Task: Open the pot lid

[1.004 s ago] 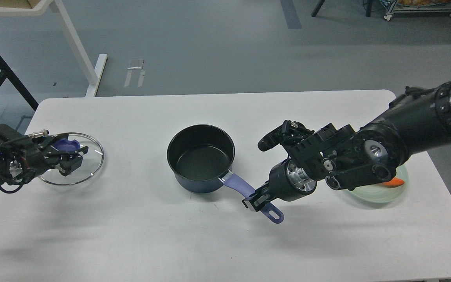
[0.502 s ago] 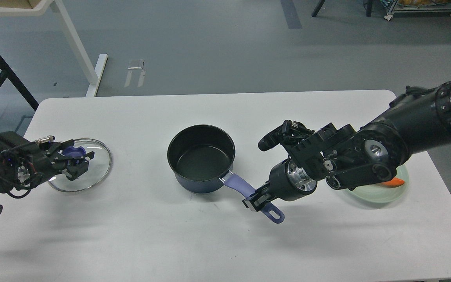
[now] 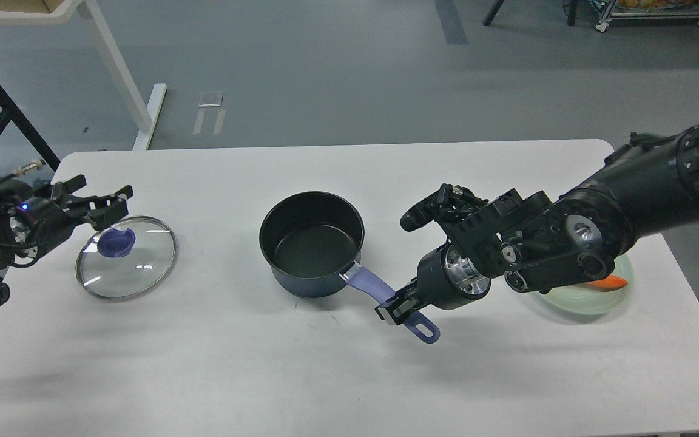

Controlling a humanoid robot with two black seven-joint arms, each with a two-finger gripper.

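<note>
Right gripper (image 3: 399,308) first: its two fingers are pinched on the purple handle (image 3: 386,296) of the pot (image 3: 312,243), gripping it about midway along, with the handle's looped end poking out below and to the right of the jaws. Behind them sits the silver wrist collar, and the bulky black right arm runs off to the right edge, passing over a pale green plate (image 3: 592,297) where something orange (image 3: 611,282) peeks out from beneath it.

The pot stands upright near the middle of the white table (image 3: 325,376), dark interior fully exposed, nothing covering it.

Over to the left gripper (image 3: 99,203): fingers spread apart, holding nothing, hovering just above and to the far-left side of the glass lid (image 3: 126,257). The fingertips sit clear of the lid's purple knob (image 3: 116,242), not touching it. A small blue light glows on the wrist behind them, and the left arm trails away to the left edge.

The lid lies flat on the table, knob up, well apart from the pot and to its left, its metal rim resting on the white surface.
</note>
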